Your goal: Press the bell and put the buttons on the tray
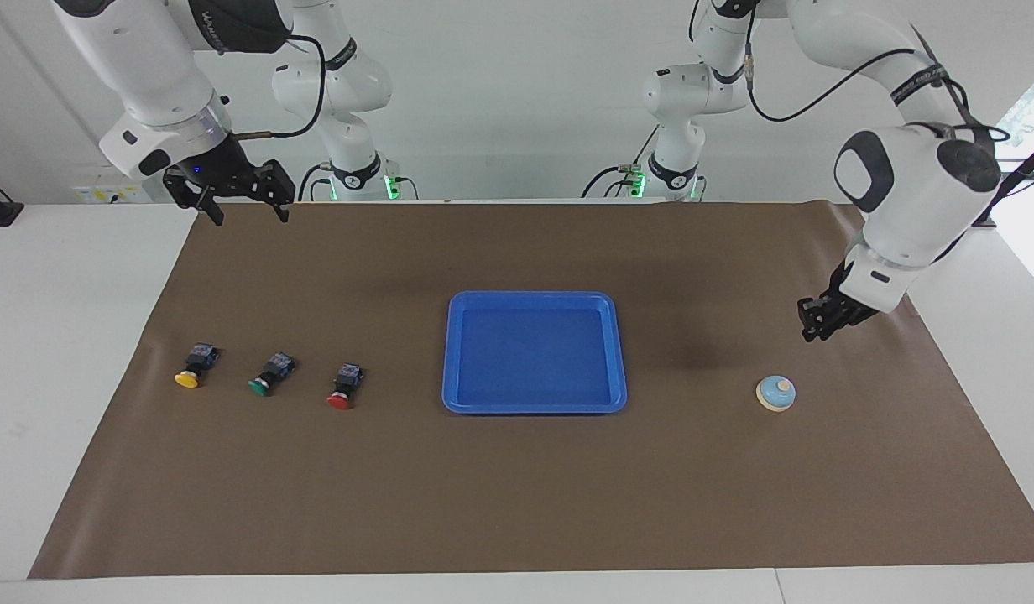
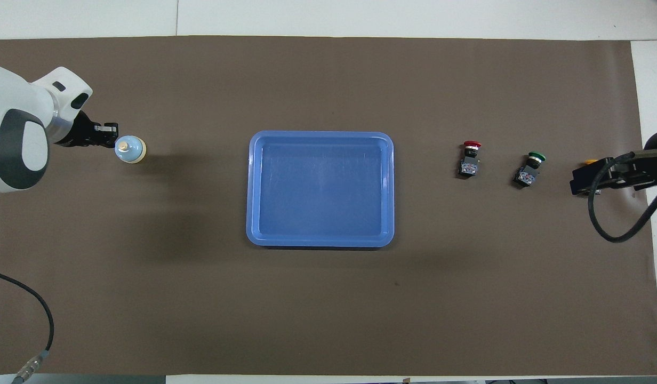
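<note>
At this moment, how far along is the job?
Done, apparently: bell press; the left tool is raised clear of it. In hand: nothing. Left: all three buttons lie on the mat, the tray holds none, and the right tool waits, open.

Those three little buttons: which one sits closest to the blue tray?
The red-capped button. It lies beside the tray, with the green one and the yellow one farther along the row.
</note>
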`<state>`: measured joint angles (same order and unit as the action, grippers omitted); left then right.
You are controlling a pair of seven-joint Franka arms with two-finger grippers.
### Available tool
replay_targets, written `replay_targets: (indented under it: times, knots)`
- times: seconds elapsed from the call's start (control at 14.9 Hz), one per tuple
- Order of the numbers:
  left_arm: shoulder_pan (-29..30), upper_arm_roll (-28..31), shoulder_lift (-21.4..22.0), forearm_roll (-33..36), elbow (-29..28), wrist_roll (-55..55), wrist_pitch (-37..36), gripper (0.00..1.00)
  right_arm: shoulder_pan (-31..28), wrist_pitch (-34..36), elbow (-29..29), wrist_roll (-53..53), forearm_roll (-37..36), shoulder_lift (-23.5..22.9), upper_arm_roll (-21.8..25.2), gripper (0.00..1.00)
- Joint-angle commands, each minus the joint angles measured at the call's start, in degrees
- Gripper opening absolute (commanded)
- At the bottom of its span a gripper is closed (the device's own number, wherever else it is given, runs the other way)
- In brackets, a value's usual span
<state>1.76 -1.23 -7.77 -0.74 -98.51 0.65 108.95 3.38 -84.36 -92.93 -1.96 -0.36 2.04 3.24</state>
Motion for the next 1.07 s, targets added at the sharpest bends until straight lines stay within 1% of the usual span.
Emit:
replay_targets:
  times: [0.0,0.07,0.13,0.27,0.47,0.6,0.67,0.8,0.94,1.0]
  knots:
    - [-0.61,0.09,7.92,0.57,-1.68,-0.13,-5.75,0.96,-0.66,0.16,-1.20,-0.59,-0.34,1.12,-0.34,1.00]
    - [-0.53,-0.08,9.60,0.48,-1.68,-0.13,-7.33,1.00,-0.66,0.16,-1.20,-0.59,-0.26,1.12,-0.34,1.00]
    - [-0.61,-0.08,11.01,0.48,-1.77,-0.21,-8.83,1.00,-0.66,0.16,-1.20,-0.59,-0.26,1.12,-0.34,1.00]
    - [-0.70,-0.26,12.42,0.48,-1.77,-0.21,-11.56,1.00,-1.18,0.16,-1.20,-0.77,-0.26,1.12,-0.25,1.00]
    - [-1.49,-0.26,12.78,0.48,-1.33,-0.13,-13.68,1.00,-1.63,0.69,-1.20,-1.03,-0.26,1.21,-0.43,1.00]
    - [-1.49,-0.26,11.12,0.48,1.81,-0.13,-15.51,1.00,-1.10,-0.10,-1.46,-0.51,-0.26,1.21,-0.60,1.00]
    - [-1.49,-0.26,9.46,0.39,3.92,-0.13,-17.35,1.00,-0.92,-1.59,-2.50,-0.42,-0.26,1.38,-0.78,1.00]
    - [-1.93,-0.26,9.44,0.31,3.94,-0.30,-17.11,1.00,0.04,-7.64,-6.19,1.42,-0.26,2.26,-0.96,1.00]
    - [-2.90,-0.26,9.79,0.22,3.07,-0.30,-17.37,1.00,1.53,-12.04,-9.79,3.88,-0.26,2.44,-0.87,1.00]
    - [-2.90,-0.26,9.88,0.13,2.89,-0.30,-17.63,1.00,2.23,-13.71,-10.68,5.63,-0.26,1.92,-0.96,1.00]
